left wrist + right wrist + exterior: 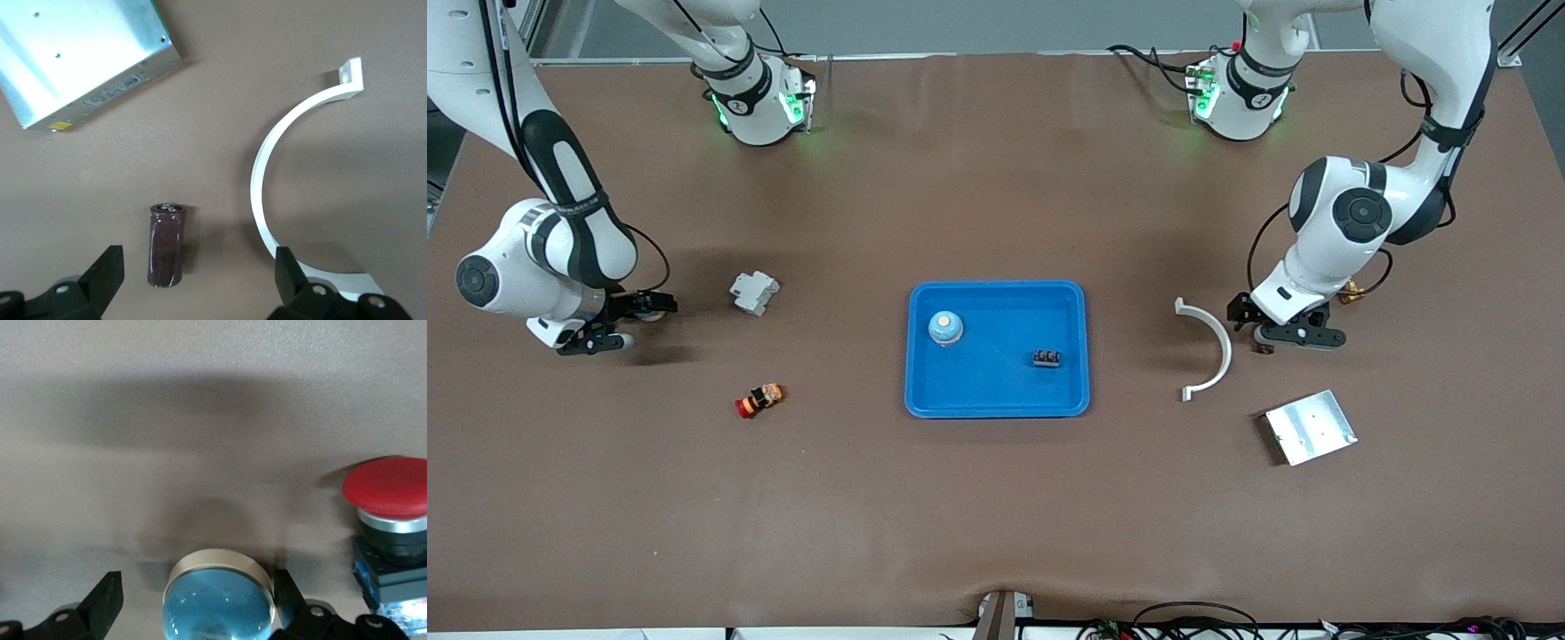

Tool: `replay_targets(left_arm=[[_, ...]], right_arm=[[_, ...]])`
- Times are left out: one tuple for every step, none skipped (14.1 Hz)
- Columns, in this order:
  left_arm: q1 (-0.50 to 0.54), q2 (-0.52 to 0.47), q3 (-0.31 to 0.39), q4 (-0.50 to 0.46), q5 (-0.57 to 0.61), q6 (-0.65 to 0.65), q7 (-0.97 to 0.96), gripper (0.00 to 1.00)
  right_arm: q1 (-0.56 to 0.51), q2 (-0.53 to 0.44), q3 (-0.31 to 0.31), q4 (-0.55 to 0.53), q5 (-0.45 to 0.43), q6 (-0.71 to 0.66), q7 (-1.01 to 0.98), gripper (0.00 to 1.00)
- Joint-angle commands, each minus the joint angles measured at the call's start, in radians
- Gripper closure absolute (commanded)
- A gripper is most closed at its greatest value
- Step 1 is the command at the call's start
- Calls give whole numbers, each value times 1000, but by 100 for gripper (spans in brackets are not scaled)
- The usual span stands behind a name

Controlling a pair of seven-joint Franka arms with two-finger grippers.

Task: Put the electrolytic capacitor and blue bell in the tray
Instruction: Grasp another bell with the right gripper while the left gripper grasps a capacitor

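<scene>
The bright-blue tray lies mid-table. The dark maroon electrolytic capacitor lies on its side on the table, between the open fingers of my left gripper. That gripper is low over the table toward the left arm's end. A blue dome with a silver rim, the blue bell, sits between the open fingers of my right gripper, close to one finger. In the front view that gripper is low toward the right arm's end and hides the bell.
A light-blue round part with a pale top and a small black part lie in the tray. A white curved bracket and a silver plate lie near the left gripper. A red pushbutton and a grey block lie near the right gripper.
</scene>
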Motion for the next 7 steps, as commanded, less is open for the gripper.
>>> replay_targets(left_arm=[[59, 51, -10, -18, 57, 90, 26, 0], [71, 71, -10, -18, 87, 114, 24, 0], [91, 88, -10, -16, 102, 131, 26, 0], [94, 94, -10, -15, 113, 139, 26, 0], [97, 94, -10, -15, 121, 139, 26, 0], [100, 94, -10, -15, 121, 139, 26, 0], [102, 94, -10, -15, 122, 139, 26, 0]], right_arm=[[0, 3, -4, -7, -14, -3, -13, 0], [0, 3, -6, -7, -20, -10, -13, 0], [0, 2, -6, -6, -29, -18, -13, 0], [-3, 2, -6, -6, -35, -18, -16, 0], [-4, 2, -6, -6, -38, -24, -25, 0], [-6, 2, -6, -4, -38, -27, -36, 0], [-7, 2, -6, -4, -38, -27, -42, 3]])
